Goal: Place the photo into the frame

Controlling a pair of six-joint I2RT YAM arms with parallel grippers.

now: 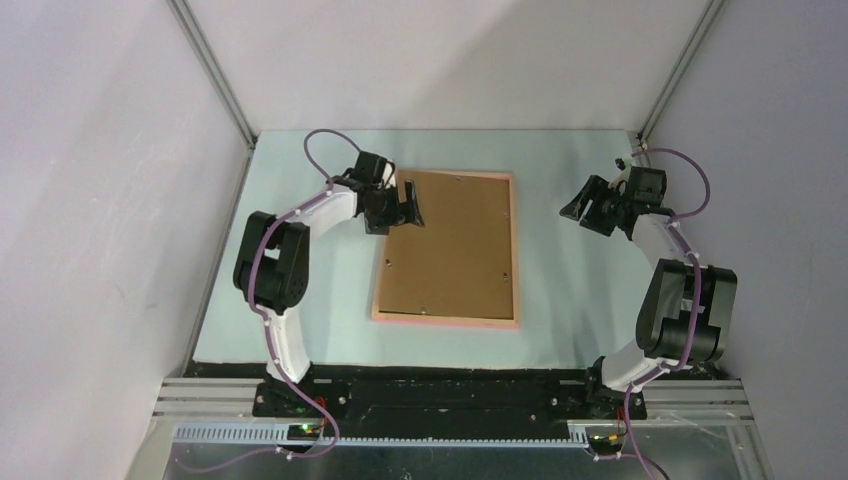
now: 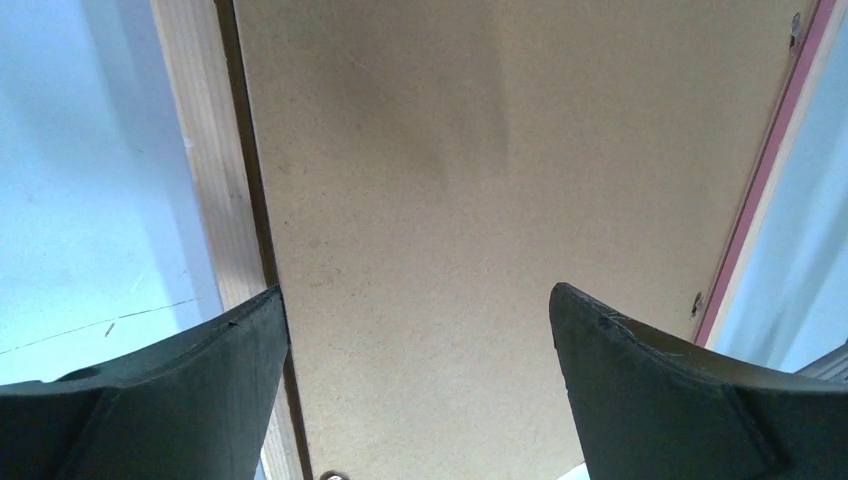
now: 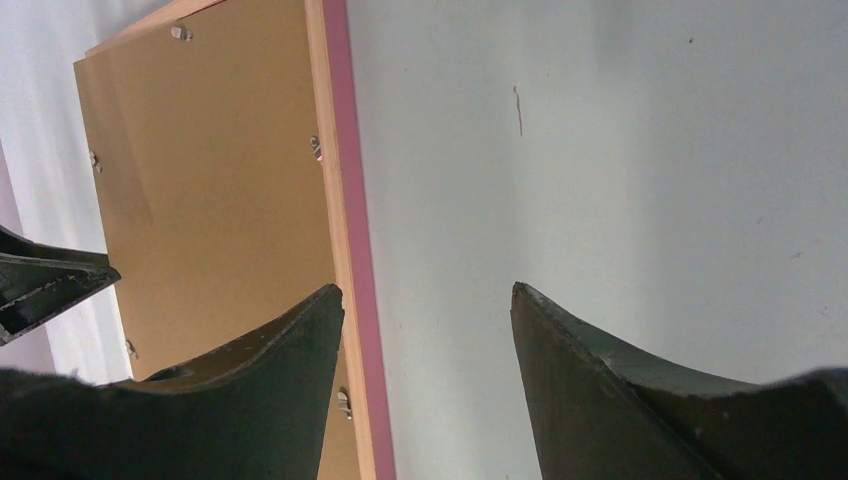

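The pink frame (image 1: 517, 250) lies face down in the middle of the table with the brown backing board (image 1: 455, 245) set in it. The photo is hidden. My left gripper (image 1: 411, 202) is open and empty over the frame's far left corner; the left wrist view shows the board (image 2: 480, 200) between its fingers and the frame's rail (image 2: 770, 160) at the right. My right gripper (image 1: 578, 207) is open and empty above the bare table, to the right of the frame; the right wrist view shows the frame's pink rail (image 3: 345, 180) and the board (image 3: 210, 190).
Small metal tabs (image 3: 316, 148) sit along the frame's inner edge. Pale walls stand close at the left, back and right. The table (image 1: 580, 300) is pale green. The arm bases stand at the near edge.
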